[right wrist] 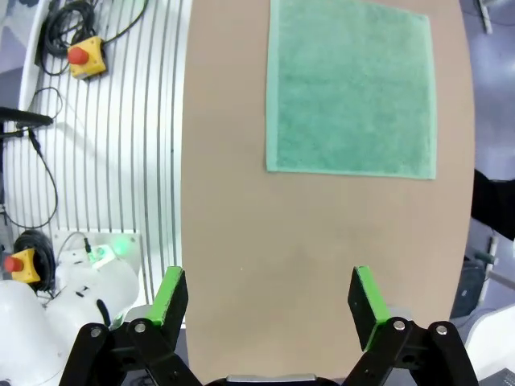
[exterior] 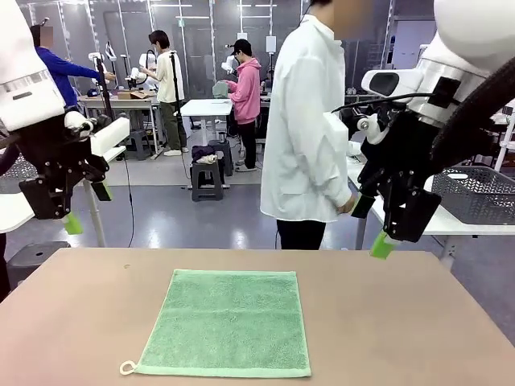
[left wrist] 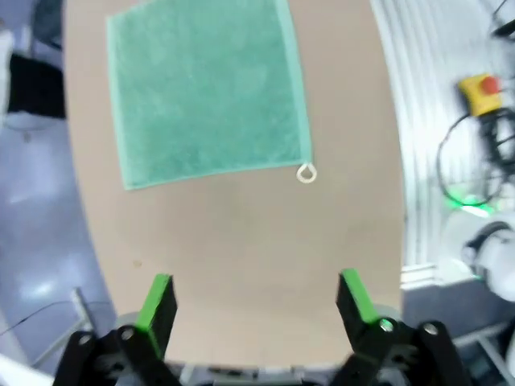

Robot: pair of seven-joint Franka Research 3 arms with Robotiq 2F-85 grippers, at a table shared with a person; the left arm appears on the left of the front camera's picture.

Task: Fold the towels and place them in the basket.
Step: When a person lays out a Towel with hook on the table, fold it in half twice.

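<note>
Front view: mint green towel (exterior: 225,322) spread flat on the table (exterior: 402,322) near its far edge, left gripper (exterior: 87,207) and right gripper (exterior: 372,227) hanging above the table, jaws apart and empty.

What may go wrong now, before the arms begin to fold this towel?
The green towel lies flat on the table, so the open left claw or right claw may miss its thin edge and scrape the wood. The person seems close to the right claw; a wide swing might hit them.
</note>
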